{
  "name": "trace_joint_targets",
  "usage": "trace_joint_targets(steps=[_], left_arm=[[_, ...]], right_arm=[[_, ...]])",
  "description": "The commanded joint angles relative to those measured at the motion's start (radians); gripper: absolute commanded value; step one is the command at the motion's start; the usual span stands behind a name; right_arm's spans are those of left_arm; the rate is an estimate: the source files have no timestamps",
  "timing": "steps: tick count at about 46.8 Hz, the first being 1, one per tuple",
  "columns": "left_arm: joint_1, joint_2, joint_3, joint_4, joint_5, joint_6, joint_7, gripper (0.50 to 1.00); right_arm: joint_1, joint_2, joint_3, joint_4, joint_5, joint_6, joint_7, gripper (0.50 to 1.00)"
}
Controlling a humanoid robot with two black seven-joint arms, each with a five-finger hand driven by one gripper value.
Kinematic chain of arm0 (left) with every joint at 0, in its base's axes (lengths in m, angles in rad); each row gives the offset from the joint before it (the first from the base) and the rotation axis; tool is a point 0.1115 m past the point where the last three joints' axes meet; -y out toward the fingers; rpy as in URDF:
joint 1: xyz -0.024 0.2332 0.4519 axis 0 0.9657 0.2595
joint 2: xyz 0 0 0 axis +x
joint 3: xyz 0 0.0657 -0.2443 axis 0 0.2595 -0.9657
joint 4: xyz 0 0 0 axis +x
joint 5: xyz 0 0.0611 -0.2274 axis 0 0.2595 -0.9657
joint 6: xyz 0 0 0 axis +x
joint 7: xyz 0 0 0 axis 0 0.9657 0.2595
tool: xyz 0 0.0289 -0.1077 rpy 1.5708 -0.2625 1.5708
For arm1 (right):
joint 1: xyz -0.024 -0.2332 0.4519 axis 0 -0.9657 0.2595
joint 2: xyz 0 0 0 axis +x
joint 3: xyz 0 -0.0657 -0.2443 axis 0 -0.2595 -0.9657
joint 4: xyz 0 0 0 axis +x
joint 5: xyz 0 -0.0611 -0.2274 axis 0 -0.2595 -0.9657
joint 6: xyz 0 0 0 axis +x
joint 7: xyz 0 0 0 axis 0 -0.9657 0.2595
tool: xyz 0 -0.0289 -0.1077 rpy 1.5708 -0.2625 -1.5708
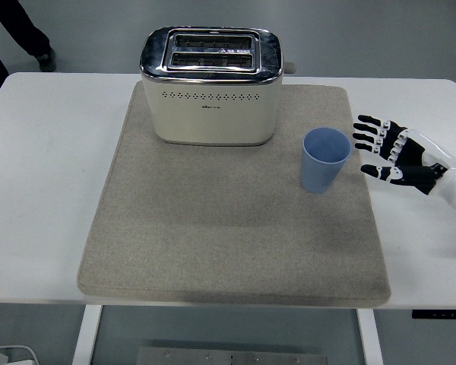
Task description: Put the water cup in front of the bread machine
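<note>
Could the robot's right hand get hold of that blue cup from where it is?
Probably yes. The right hand is open just right of the blue cup, fingers pointing at it, with nothing between them. The toaster stands apart, behind and to the left.

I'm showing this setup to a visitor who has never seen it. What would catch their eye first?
Probably the cream and chrome toaster, standing at the far edge of the grey mat that covers most of the white table. Next, the blue cup, upright and empty on the mat's right side, to the right of the toaster and nearer the camera. Just right of it hovers the robot's right hand, fingers spread toward the cup, not touching it.
</note>
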Motion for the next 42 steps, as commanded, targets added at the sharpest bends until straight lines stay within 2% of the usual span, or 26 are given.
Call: trace_joint_targets(steps=[1,13,42], left_arm=[[0.000,0.000,0.000,0.000,0.000,0.000,0.000,1.000],[0.000,0.000,0.000,0.000,0.000,0.000,0.000,1.000],[0.002,0.000,0.000,-0.001,0.001,0.000,0.000,1.000]], right_arm=[[-0.018,0.018,0.000,0.018,-0.024,-0.045,0.001,0.924],[-0.042,0.063,0.000,0.022,-0.036,-0.085,0.001,0.924],[-0.039,0.162,-0.002,-0.014,-0.042,-0.098,0.001,0.926]])
